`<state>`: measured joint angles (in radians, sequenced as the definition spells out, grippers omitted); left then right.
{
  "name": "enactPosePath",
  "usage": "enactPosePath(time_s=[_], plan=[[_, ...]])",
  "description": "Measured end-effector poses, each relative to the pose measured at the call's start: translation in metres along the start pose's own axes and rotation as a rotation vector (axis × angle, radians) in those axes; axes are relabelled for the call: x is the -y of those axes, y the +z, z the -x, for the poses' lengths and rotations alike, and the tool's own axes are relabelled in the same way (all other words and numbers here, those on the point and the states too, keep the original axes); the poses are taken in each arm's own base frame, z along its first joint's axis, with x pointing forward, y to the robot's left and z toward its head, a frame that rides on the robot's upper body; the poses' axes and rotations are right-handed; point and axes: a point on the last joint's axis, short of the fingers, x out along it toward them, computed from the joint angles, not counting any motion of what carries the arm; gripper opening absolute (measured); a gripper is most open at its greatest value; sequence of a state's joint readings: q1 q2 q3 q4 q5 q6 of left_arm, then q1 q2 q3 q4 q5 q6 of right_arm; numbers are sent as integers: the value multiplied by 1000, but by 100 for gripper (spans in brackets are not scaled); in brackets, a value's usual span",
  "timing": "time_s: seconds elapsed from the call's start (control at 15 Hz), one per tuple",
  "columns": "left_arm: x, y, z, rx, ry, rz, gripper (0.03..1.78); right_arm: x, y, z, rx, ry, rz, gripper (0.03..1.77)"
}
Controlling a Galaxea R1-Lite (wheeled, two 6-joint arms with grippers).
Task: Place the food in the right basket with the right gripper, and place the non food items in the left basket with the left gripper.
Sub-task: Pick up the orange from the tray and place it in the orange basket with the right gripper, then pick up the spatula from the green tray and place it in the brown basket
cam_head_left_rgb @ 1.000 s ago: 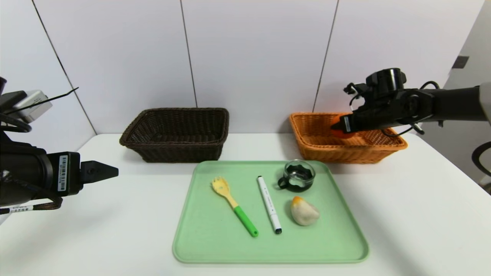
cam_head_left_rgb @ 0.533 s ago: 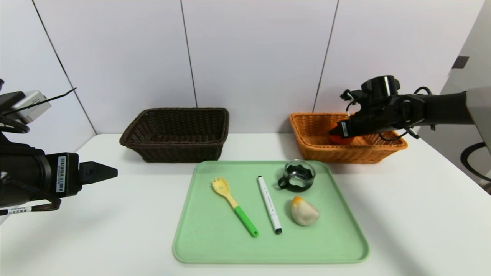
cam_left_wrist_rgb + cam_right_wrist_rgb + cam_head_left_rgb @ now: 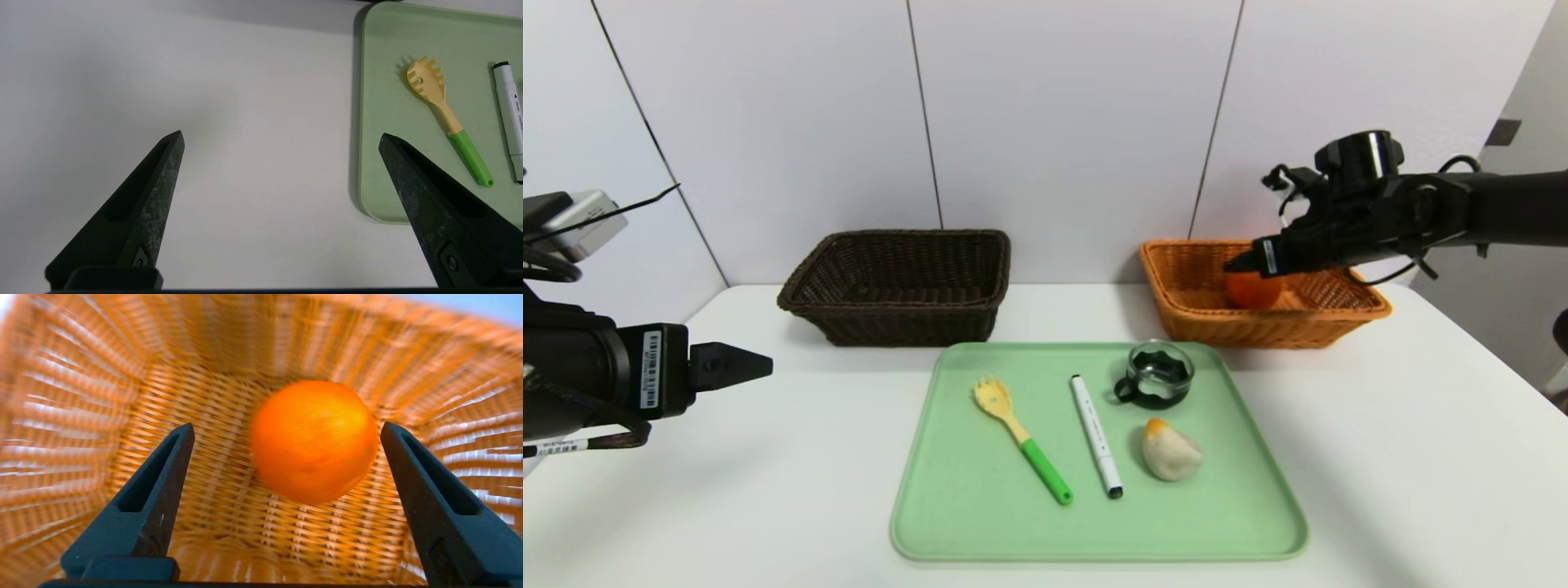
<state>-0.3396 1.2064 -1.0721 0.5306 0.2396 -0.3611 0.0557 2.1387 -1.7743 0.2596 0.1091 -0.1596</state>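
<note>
Now, lift the right gripper point(image 3: 287, 426) straight up, fingers wide, clear of the orange point(image 3: 314, 441); left gripper point(image 3: 282, 134) idles wide-open beside the tray point(image 3: 1098, 549).

We see the orange point(image 3: 1254, 290) round in the right basket point(image 3: 1270, 331) of tan wicker, the dark left basket point(image 3: 911, 325) upright, and the yellow-green spork point(image 3: 1023, 441), white marker point(image 3: 1097, 437), clear cup point(image 3: 1158, 375) and pale, orange-tipped food point(image 3: 1171, 452) lying apart on the tray point(image 3: 980, 531).
</note>
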Motion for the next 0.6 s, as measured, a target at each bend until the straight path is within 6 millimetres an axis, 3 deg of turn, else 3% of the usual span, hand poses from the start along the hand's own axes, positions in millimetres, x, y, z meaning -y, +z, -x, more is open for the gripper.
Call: enactPosePath(time_s=[0.27,0.6], plan=[[0,0,1,1,-4,2,169,-6,24,50,87,-1,17,163],[0,0,2,5,-8,4,169,-27,44,131,165,25,47,167]])
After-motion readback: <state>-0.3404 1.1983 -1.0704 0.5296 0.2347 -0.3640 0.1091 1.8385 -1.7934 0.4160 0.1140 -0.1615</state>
